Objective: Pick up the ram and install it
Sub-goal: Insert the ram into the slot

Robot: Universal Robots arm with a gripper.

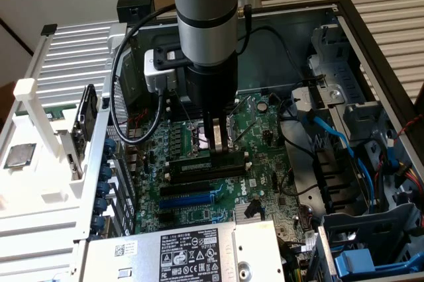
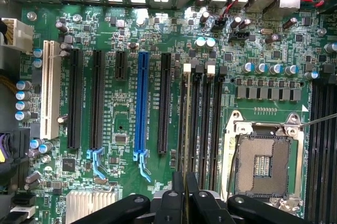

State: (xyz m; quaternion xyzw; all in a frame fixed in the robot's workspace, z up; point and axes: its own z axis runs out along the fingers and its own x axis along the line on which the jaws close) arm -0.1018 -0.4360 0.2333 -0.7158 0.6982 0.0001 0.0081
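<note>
The ram [image 1: 197, 163] stands on edge along the memory slots [image 2: 204, 124] of the motherboard [image 2: 121, 129]. It is lined up with the outermost slot, on the side toward the blue expansion slot [image 2: 140, 103]; whether it is fully seated cannot be told. The hand [image 1: 216, 144] is closed on the ram's upper edge near its middle, its two fingers pinching the thin board. On the slots' other side lies the open processor socket [image 2: 263, 163]. The open computer case [image 1: 371, 37] surrounds the board.
</note>
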